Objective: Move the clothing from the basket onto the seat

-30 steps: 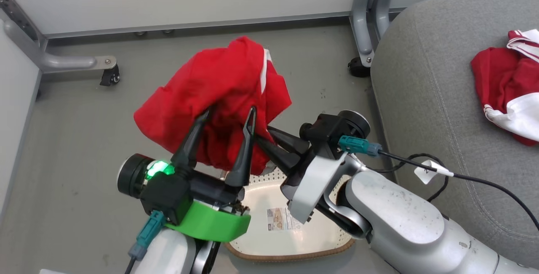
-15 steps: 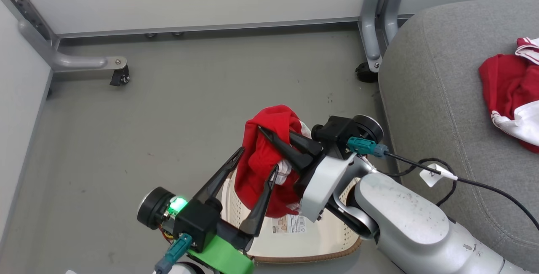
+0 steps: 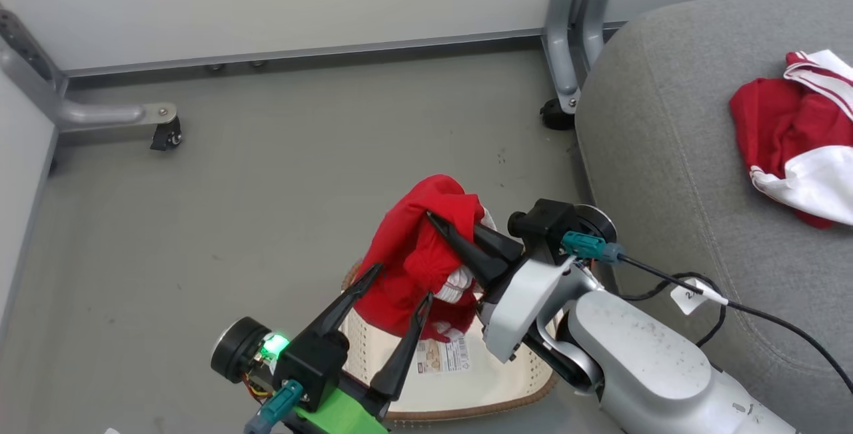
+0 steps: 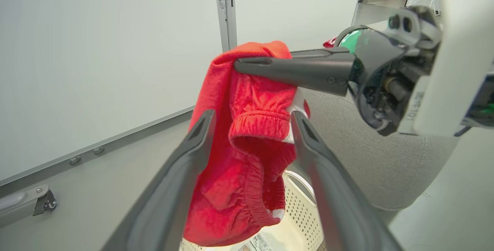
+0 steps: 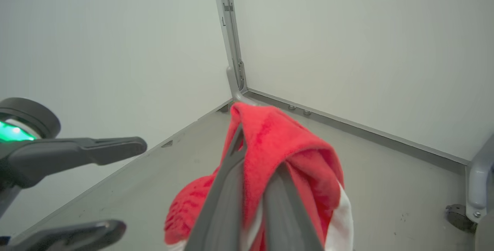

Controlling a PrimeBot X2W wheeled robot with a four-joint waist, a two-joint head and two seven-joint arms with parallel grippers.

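Observation:
My right gripper [image 3: 445,224] is shut on the top fold of a mostly red garment with white edging [image 3: 410,264], which hangs bunched above the cream perforated basket [image 3: 496,381]. The right wrist view shows its fingers [image 5: 231,166] pinching the red cloth [image 5: 293,147]. Lower left of it, my left gripper [image 3: 401,282] stands open. In the left wrist view its gripper [image 4: 252,117] has a finger on either side of the hanging garment [image 4: 251,89] without closing on it. The second garment [image 3: 793,134], red with white panels and striped trim, lies on the grey seat [image 3: 666,174].
The grey floor [image 3: 266,174] stretches to pale wall panels behind. Grey frame legs on castors stand at the far left [image 3: 163,134] and beside the seat's corner [image 3: 556,111]. A black cable with a white tag [image 3: 693,294] trails from my right wrist over the seat edge.
The garment was spread high over my left gripper's open fingers; it has slipped off them and now hangs bunched from the right gripper, lower, over the basket. The left gripper has dropped back. The camera shifted.

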